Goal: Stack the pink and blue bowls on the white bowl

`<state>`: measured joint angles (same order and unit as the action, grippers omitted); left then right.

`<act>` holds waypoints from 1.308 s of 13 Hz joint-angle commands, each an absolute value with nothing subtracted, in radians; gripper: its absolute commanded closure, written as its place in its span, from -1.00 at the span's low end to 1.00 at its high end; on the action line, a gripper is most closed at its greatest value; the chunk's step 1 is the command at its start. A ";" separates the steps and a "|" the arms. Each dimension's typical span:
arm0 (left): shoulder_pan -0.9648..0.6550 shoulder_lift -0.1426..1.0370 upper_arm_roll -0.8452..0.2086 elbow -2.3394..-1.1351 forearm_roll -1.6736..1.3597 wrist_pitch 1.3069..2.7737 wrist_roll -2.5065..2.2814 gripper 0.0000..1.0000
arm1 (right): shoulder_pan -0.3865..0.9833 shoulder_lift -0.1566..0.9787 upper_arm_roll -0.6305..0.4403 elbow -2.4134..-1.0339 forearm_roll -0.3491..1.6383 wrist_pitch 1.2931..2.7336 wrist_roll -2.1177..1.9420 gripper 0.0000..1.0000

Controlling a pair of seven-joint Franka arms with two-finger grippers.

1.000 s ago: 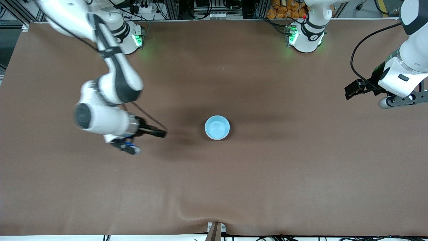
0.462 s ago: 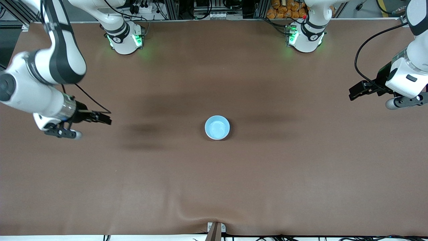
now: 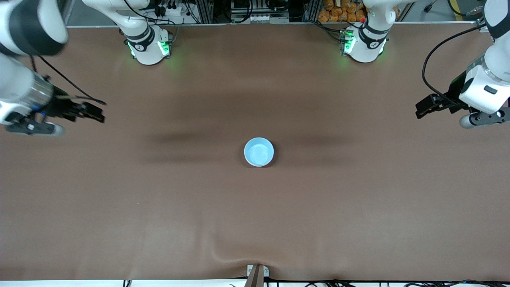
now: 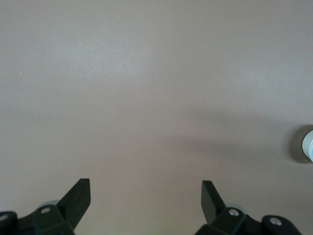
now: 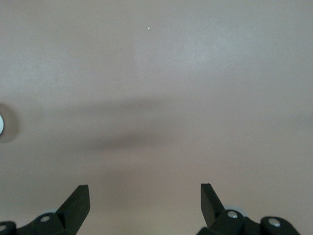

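Note:
The light blue bowl [image 3: 259, 152] stands upright at the middle of the table. Only its blue inside and rim show from above; the pink bowl and the white bowl are not to be seen. A sliver of the bowl shows at the edge of the left wrist view [image 4: 309, 149] and of the right wrist view [image 5: 1, 124]. My right gripper [image 3: 97, 114] is open and empty over the right arm's end of the table [image 5: 145, 196]. My left gripper [image 3: 420, 110] is open and empty over the left arm's end [image 4: 145, 193].
The brown table cover [image 3: 255, 223] has a ripple near its front edge [image 3: 235, 255]. A metal bracket [image 3: 256, 274] sits at the middle of that edge. The arm bases [image 3: 148, 44] [image 3: 364, 44] stand along the back edge.
My right arm has swung away from beside the blue bowl to its own end of the table. My left gripper has barely shifted. The bowl has not moved.

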<state>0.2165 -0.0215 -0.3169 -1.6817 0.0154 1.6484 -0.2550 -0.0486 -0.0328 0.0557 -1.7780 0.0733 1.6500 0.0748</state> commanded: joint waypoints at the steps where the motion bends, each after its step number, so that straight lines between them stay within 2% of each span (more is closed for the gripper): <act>1: 0.230 -0.078 -0.330 -1.703 0.000 1.646 -0.232 -1.00 | -0.067 -0.026 0.075 -1.648 0.055 1.534 0.066 -1.00; 4: 0.232 -0.106 -0.330 -1.713 0.000 1.643 -0.230 -1.00 | -0.067 -0.015 0.075 -1.595 0.057 1.525 0.081 -1.00; 11: 0.229 -0.087 -0.328 -1.707 0.000 1.635 -0.161 -1.00 | -0.069 -0.014 0.074 -1.594 0.054 1.523 0.077 -1.00; 17: 0.218 -0.068 -0.330 -1.694 0.008 1.609 -0.137 -1.00 | -0.075 -0.011 0.074 -1.539 0.017 1.482 0.042 -1.00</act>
<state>0.2140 -0.0720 -0.3231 -1.7050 0.0154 1.6232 -0.1526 -0.0557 -0.0260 0.0579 -1.5795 0.0475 1.5165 0.0683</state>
